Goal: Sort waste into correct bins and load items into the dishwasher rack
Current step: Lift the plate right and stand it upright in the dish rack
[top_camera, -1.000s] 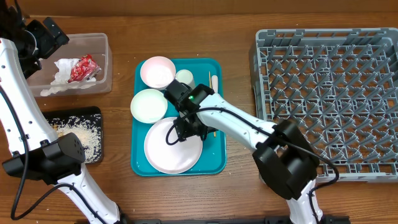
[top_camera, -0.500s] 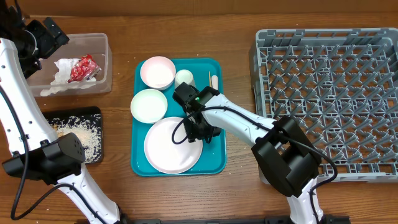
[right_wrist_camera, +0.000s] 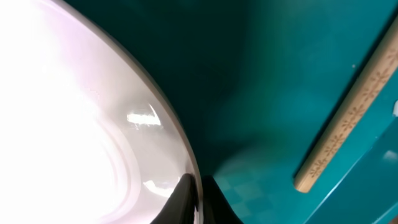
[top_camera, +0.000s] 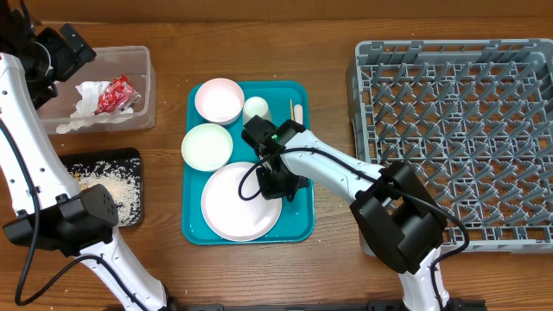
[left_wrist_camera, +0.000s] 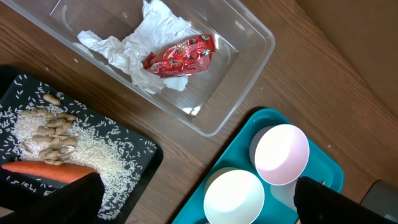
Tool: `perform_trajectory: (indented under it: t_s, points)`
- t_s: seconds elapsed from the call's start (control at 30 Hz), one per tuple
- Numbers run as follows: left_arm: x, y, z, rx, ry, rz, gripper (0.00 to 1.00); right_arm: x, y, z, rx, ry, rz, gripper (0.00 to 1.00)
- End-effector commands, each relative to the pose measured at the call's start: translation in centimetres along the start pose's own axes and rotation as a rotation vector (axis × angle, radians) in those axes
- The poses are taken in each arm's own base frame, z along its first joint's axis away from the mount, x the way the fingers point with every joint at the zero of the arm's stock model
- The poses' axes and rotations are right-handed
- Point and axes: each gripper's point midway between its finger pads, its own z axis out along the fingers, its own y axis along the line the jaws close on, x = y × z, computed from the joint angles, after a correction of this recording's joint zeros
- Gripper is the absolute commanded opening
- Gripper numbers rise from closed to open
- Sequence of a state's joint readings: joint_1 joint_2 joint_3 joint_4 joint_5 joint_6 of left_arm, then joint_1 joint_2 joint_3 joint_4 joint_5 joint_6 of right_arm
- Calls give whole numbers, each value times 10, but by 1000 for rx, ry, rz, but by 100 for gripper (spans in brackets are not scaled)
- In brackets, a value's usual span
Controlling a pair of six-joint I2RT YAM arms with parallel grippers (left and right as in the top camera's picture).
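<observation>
Plate (top_camera: 238, 207): large, round, pale, glossy, with a shallow raised rim. It lies flat in the lower half of the teal tray (top_camera: 298, 226), at centre frame overhead.

Right gripper (top_camera: 276, 184): at the plate's right edge. In the wrist view its dark fingers (right_wrist_camera: 186, 199) are pinched narrow, with the plate's rim running in between them.

Wooden stick (right_wrist_camera: 348, 118): pale and thin, lying on the tray floor to the right of the plate and apart from it.

Two white bowls (top_camera: 219, 100) (top_camera: 207, 146) and a small cup (top_camera: 256, 108): upper part of the tray.

Left gripper (top_camera: 52, 47): upper left of frame, above the clear tub (top_camera: 143, 86). Its fingers (left_wrist_camera: 62, 199) are spread wide, with nothing between them.

Tub holds crumpled white napkins (left_wrist_camera: 143, 50) and a red wrapper (left_wrist_camera: 180, 56).

Black tray (top_camera: 104, 158): below the tub. It holds rice (left_wrist_camera: 93, 152), brownish scraps and an orange carrot (left_wrist_camera: 50, 171).

Grey rack (top_camera: 458, 138): right side of frame, pegs upright.
</observation>
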State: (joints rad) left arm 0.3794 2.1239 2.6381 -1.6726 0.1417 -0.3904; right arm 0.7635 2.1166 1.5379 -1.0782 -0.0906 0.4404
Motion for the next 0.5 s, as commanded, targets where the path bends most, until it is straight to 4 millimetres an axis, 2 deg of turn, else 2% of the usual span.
perform_trajectory:
  t_s: [0.0, 0.13, 0.23, 0.27, 0.3, 0.4, 0.47]
  points:
    - [1, -3, 2, 6, 6, -1, 100, 0, -8, -10, 29, 15, 16, 4]
    - [1, -3, 2, 6, 6, -1, 100, -1, -25, -44, 58, 11, 51, 4]
    - [1, -3, 2, 6, 6, -1, 100, 4, -66, -86, 180, -39, 93, 4]
    - [1, -3, 2, 6, 6, -1, 100, 4, -73, -95, 192, -55, 104, 4]
    - [1, -3, 2, 6, 6, -1, 100, 4, -79, -103, 198, -75, 116, 4]
    - [1, -3, 2, 6, 6, -1, 100, -2, -117, -151, 178, -202, 216, 4]
    - [1, -3, 2, 6, 6, -1, 100, -4, -152, -183, 159, -287, 291, 4]
